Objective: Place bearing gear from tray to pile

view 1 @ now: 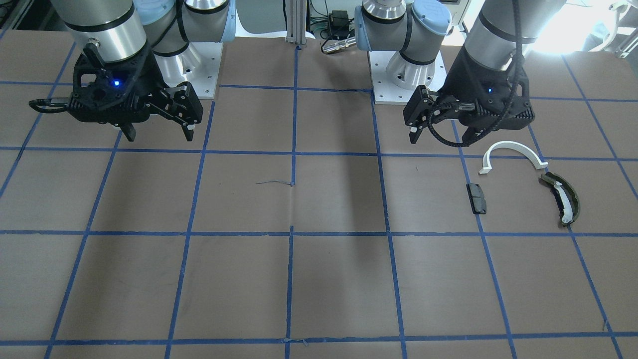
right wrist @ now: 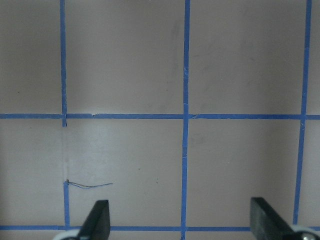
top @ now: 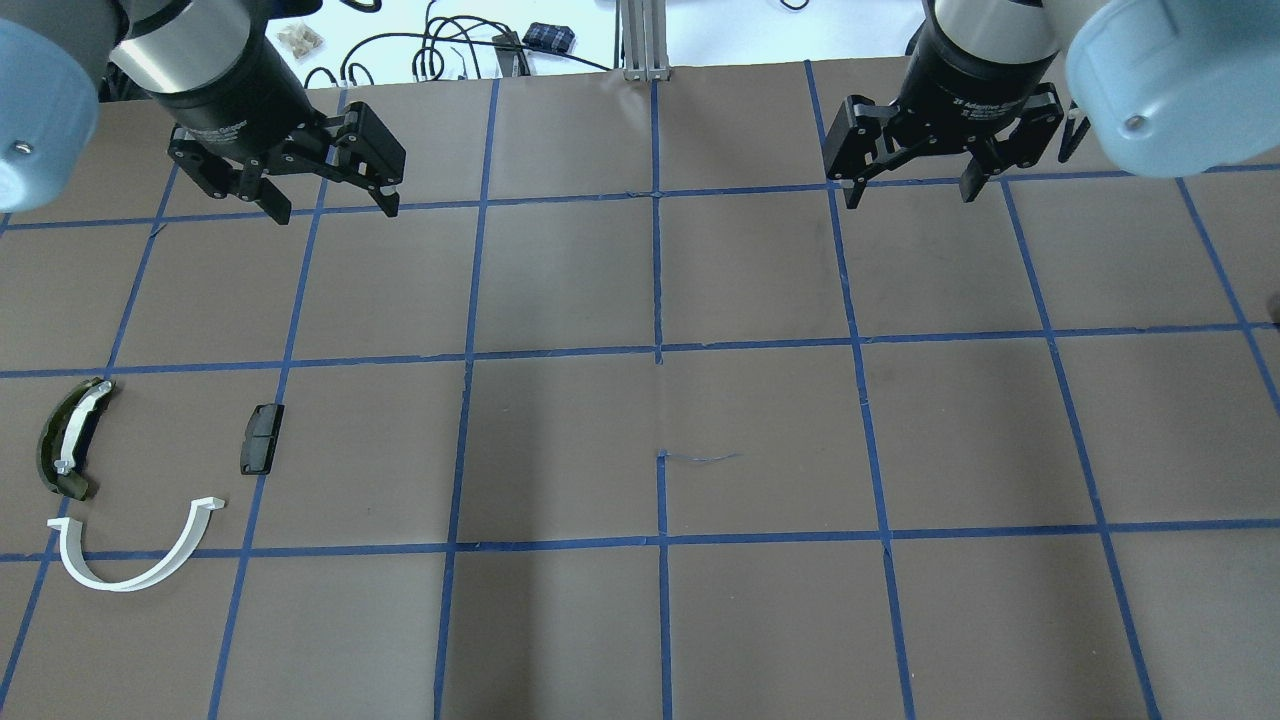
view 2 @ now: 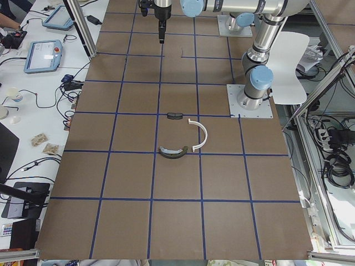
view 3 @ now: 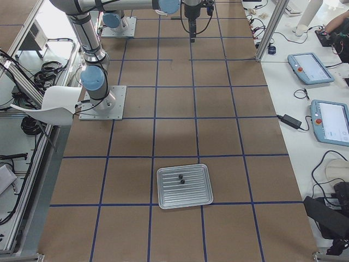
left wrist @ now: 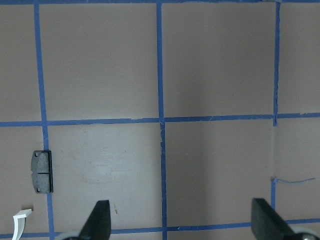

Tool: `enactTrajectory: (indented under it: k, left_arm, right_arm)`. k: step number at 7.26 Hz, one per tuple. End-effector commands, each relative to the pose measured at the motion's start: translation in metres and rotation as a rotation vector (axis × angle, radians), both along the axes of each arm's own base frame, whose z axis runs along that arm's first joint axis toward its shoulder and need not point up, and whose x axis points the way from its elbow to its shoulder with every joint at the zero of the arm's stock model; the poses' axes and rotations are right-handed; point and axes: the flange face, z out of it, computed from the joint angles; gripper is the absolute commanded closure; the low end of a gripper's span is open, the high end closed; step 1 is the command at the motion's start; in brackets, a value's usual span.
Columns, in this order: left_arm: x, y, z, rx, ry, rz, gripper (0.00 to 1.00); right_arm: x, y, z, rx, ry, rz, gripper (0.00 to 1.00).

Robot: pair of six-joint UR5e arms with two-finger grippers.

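The metal tray (view 3: 184, 199) lies on the table near the robot's right end and shows only in the exterior right view. Two small dark parts (view 3: 181, 178) sit on it, too small to tell which is the bearing gear. The pile lies on the left side: a white half-ring arc (top: 130, 565), an olive-green curved piece (top: 62, 440) and a black block (top: 261, 438). My left gripper (top: 335, 212) hovers open and empty, far behind the pile. My right gripper (top: 910, 197) hangs open and empty over bare table. The left wrist view shows the black block (left wrist: 42, 171).
The brown table carries a blue tape grid. The two arm bases (view 1: 398, 75) stand at the robot's edge. A thin wire scrap (top: 700, 458) lies near the centre. Side benches with tablets (view 3: 311, 68) and cables flank the table ends.
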Motion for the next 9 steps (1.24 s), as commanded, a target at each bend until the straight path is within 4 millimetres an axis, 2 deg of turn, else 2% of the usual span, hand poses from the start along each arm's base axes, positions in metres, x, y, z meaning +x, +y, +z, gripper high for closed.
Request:
enactTrajectory:
  k: [1, 2, 3, 4, 5, 6, 7, 8, 9]
  left_arm:
    - [0.000, 0.001, 0.000, -0.001, -0.001, -0.003, 0.00]
    - [0.000, 0.001, 0.000, -0.001, -0.001, -0.003, 0.00]
    - [0.000, 0.001, 0.000, -0.001, -0.001, -0.003, 0.00]
    - [0.000, 0.000, 0.001, -0.002, -0.001, -0.003, 0.00]
    - [0.000, 0.000, 0.001, -0.005, -0.002, -0.003, 0.00]
    - [0.000, 0.000, 0.002, -0.007, -0.002, -0.003, 0.00]
    - [0.001, 0.000, 0.002, -0.007, -0.002, -0.001, 0.00]
    - [0.002, 0.000, 0.002, -0.009, -0.002, 0.000, 0.00]
    - [0.002, -0.001, 0.002, -0.010, -0.002, 0.002, 0.00]
  right_arm:
    - [-0.012, -0.005, -0.002, 0.002, 0.035, -0.009, 0.00]
    - [-0.033, -0.005, -0.004, 0.047, 0.038, 0.021, 0.00]
    - [-0.077, -0.011, -0.007, 0.075, 0.042, 0.082, 0.00]
    - [-0.143, -0.016, -0.011, 0.095, 0.034, 0.079, 0.00]
    - [-0.207, -0.018, -0.017, 0.103, 0.030, 0.152, 0.00]
    - [-0.273, -0.022, -0.051, 0.156, -0.018, 0.246, 0.00]
    - [-0.347, -0.014, -0.085, 0.194, -0.071, 0.309, 0.00]
    - [-0.423, -0.011, -0.118, 0.170, -0.058, 0.339, 0.00]
    - [-0.486, -0.016, -0.158, 0.138, -0.029, 0.439, 0.00]
